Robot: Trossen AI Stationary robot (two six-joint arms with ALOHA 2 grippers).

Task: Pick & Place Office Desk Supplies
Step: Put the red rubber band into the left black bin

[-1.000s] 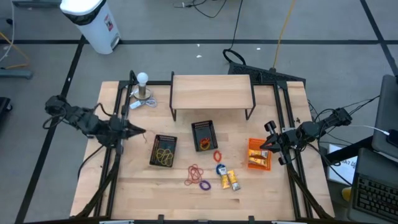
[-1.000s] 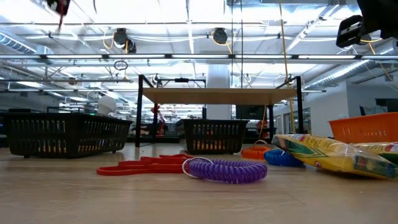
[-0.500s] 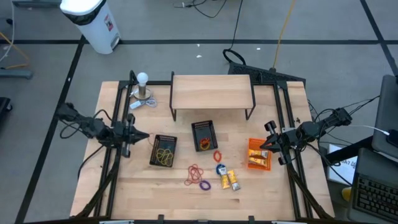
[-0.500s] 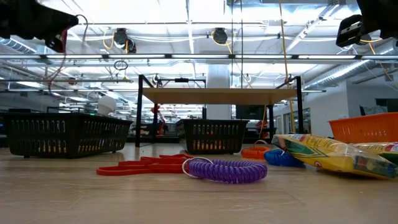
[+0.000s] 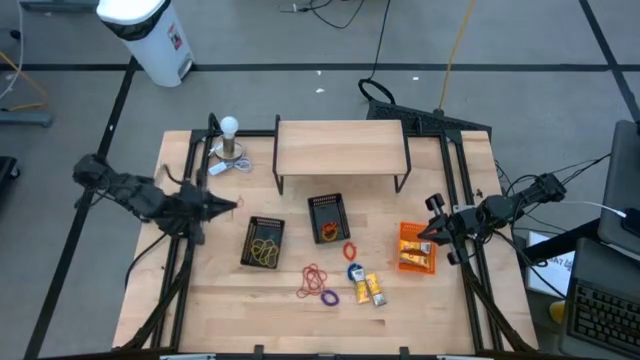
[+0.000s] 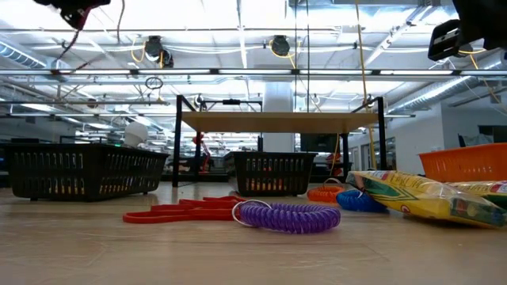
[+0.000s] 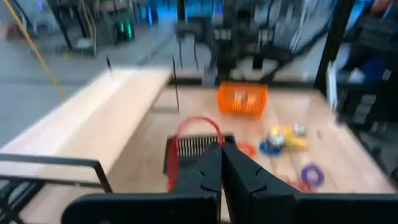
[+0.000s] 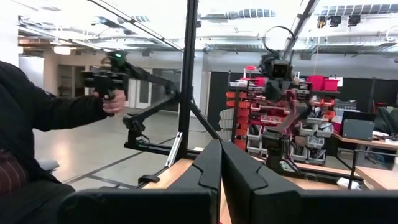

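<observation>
My left gripper (image 5: 232,205) hangs shut over the table's left part, beside a black basket (image 5: 262,242) of yellow bands, with a red rubber band (image 7: 199,120) in its fingertips. Loose office desk supplies lie in the near middle: red bands (image 5: 315,278), a purple coil (image 5: 329,296), a blue coil (image 5: 354,271) and yellow packets (image 5: 368,290). My right gripper (image 5: 421,238) waits shut and empty at the orange basket (image 5: 415,248). My left gripper pinches the red rubber band between its two fingertips (image 7: 214,155). The band's loop (image 7: 186,124) arches up just past the tips. The fingers lie nearly level and point toward the table's right side. The band is lifted clear of the table.
A second black basket (image 5: 328,218) stands mid-table, straight ahead of the left gripper. A wooden riser shelf (image 5: 340,148) fills the far middle, and a white ball on a metal stand (image 5: 230,140) stands at the far left. A person (image 8: 37,124) shows beyond the table.
My left gripper dipped down and toward the near black basket, then rose back to about where it began. It rolled a little and stayed shut on the red band.
</observation>
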